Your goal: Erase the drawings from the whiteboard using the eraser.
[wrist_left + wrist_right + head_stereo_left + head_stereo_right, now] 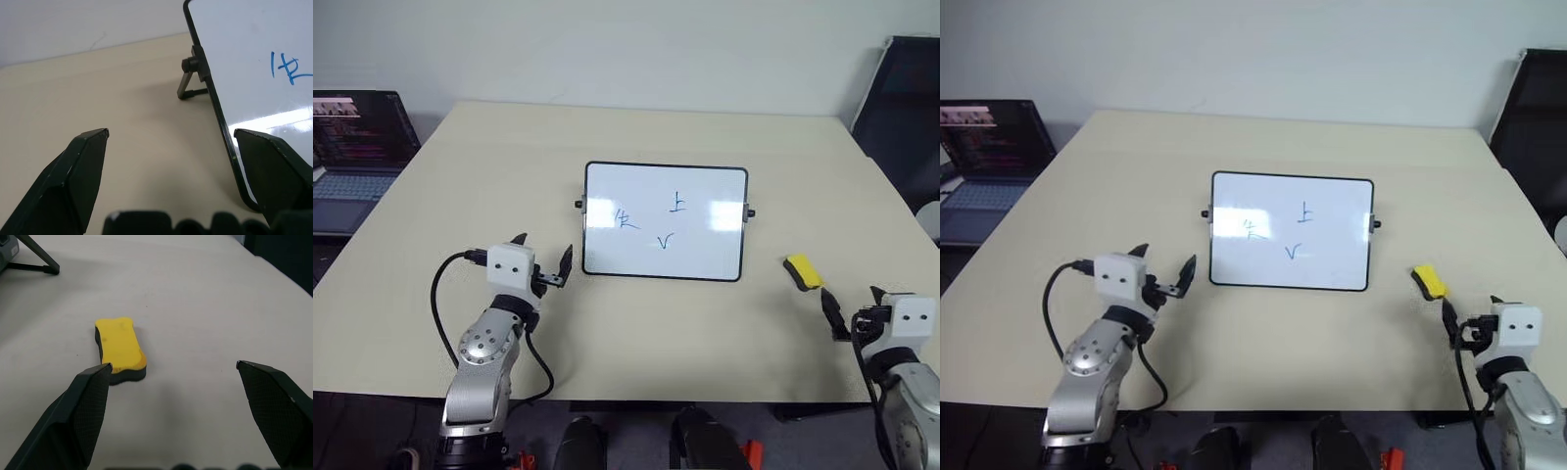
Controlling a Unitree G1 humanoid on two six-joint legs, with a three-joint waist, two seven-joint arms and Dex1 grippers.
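Right wrist view is showing me the eraser (119,348) lying flat on the desk (195,293), just ahead of my spread right hand (171,377). The whiteboard (664,220) is standing propped, drawings (651,223) intact, my left hand (543,262) waiting spread beside it to steady it.
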